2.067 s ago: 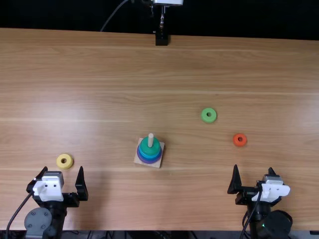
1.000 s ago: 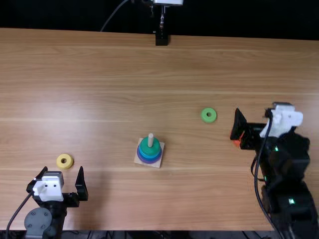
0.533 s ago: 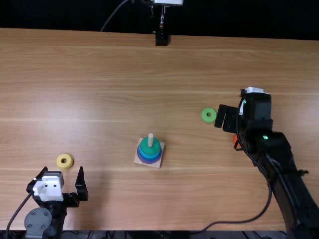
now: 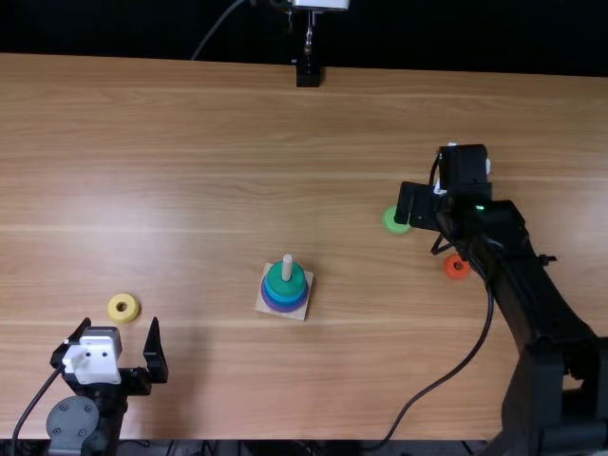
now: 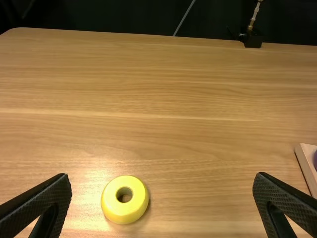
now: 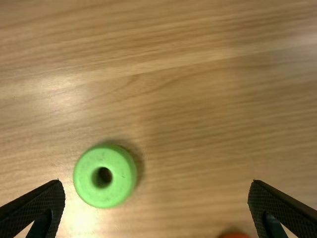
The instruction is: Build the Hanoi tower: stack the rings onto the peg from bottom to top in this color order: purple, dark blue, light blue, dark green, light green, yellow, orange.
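While the right tool (image 6: 156, 182) hangs spread, the light green ring (image 6: 85, 184) sits off-centre below it on the bench (image 6: 198, 124); it wants centring first, then a straight drop and an even pinch before the peg (image 4: 287, 268); left tool (image 5: 162, 178) is spread too.

An upright pale wooden peg (image 4: 287, 269) on a square wooden base (image 4: 262, 305) stands nearer the near edge of the counter (image 4: 171, 190), threaded with a purple ring (image 4: 285, 309), blue (image 4: 287, 299) above, dark green (image 4: 277, 284) on top. Lying flat: a thick yellow ring (image 5: 124, 213) toward the near left corner; a light green ring (image 6: 101, 196); a small orange ring (image 4: 451, 274), closer to the right edge
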Controlling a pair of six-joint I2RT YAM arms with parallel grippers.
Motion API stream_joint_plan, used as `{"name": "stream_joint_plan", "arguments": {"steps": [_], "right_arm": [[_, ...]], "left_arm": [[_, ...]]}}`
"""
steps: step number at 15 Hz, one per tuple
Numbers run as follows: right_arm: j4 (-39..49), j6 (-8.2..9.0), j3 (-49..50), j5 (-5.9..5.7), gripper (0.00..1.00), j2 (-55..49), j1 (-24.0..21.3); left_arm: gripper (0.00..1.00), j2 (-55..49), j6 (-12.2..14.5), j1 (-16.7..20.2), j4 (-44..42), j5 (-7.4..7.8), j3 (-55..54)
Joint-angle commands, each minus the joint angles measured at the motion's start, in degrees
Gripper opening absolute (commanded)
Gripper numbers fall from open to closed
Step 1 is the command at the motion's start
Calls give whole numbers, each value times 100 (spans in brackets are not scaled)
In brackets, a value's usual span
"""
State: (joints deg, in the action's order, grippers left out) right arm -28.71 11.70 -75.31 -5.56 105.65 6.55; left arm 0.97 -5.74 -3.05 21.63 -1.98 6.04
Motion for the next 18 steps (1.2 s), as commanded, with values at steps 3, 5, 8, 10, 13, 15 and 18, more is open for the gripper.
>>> {"name": "stream_joint_plan", "arguments": {"steps": [3, 5, 8, 10, 13, 15, 18], "right_arm": [[-173, 42, -309, -55, 100, 483, 347], [-173, 32, -441, -55, 100, 659, 347], [-162, 32, -485, -55, 100, 870, 339], [-173, 32, -608, -55, 100, 1055, 347], [-173, 53, -643, -55, 100, 1178, 356], [-173, 74, -643, -55, 100, 1186, 382], [-278, 116, -643, -55, 100, 1406, 444]], "left_arm": [[100, -97, 89, -64, 453, 19, -604], [100, -97, 78, -64, 463, 19, -604], [100, -97, 89, -64, 453, 19, -604], [100, -97, 78, -64, 453, 19, -604], [100, -97, 89, -64, 463, 19, -604], [100, -97, 78, -64, 463, 19, -604], [100, -97, 89, -64, 453, 19, -604]]}}
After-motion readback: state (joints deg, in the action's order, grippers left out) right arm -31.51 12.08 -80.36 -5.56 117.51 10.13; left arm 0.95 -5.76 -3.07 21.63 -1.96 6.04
